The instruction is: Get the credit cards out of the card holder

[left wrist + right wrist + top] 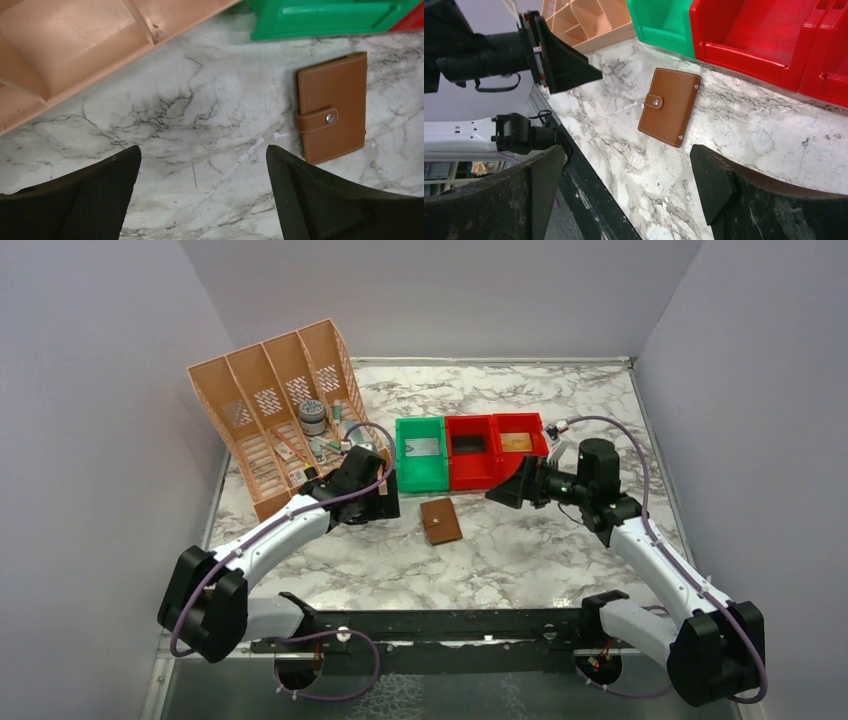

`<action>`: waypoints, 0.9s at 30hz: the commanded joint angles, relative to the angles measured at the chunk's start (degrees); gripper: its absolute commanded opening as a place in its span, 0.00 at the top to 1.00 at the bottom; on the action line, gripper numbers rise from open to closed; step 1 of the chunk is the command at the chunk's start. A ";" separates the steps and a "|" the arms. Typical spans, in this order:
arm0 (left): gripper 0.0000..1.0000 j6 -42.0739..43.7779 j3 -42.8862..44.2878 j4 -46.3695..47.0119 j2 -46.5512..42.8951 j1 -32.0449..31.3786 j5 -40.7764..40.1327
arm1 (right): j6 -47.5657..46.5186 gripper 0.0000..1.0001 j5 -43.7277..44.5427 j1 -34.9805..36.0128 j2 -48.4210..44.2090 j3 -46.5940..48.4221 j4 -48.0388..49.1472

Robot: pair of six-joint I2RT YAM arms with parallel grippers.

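Left pincer [202, 167] hovers over bare marble with its fingers spread wide and nothing between them. Its own camera shows the peach desk rack [75, 55] just behind it. The overhead view looks into that rack, where a round tin [313, 416] and small clutter sit in the slots.

The card holder [332, 107] lies flat on the surface [520, 550], closed, just right of the left pincer and near the front of the green bin [421, 475]. From above it is a plain brown rectangle. The left wrist view adds its edge stitching and the snap tab [317, 120], fastened across the cover with a metal stud.

The overhead view shows a flat grey piece inside the green bin, too small to identify. To its right stand two red bins [495, 455], touching side by side.

The right pincer [626, 170] is also spread and holding nothing. It hangs to the right of the holder, well apart from it, and its camera sees the opposite pincer side-on beyond the holder.
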 commanded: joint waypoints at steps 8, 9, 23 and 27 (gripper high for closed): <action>0.01 3.25 5.53 9.82 10.41 8.56 0.90 | -4.33 0.02 7.24 -0.29 6.35 3.69 -7.31; 0.01 3.15 5.70 10.46 11.25 9.14 0.87 | -5.23 0.02 8.82 -0.29 6.95 4.39 -8.00; 0.04 5.12 11.23 14.76 20.38 14.14 -1.70 | -12.60 0.13 33.25 1.49 21.30 20.41 -14.32; 0.04 6.24 13.95 14.94 22.18 14.79 -2.18 | -12.00 0.15 35.18 1.96 24.19 22.63 -14.46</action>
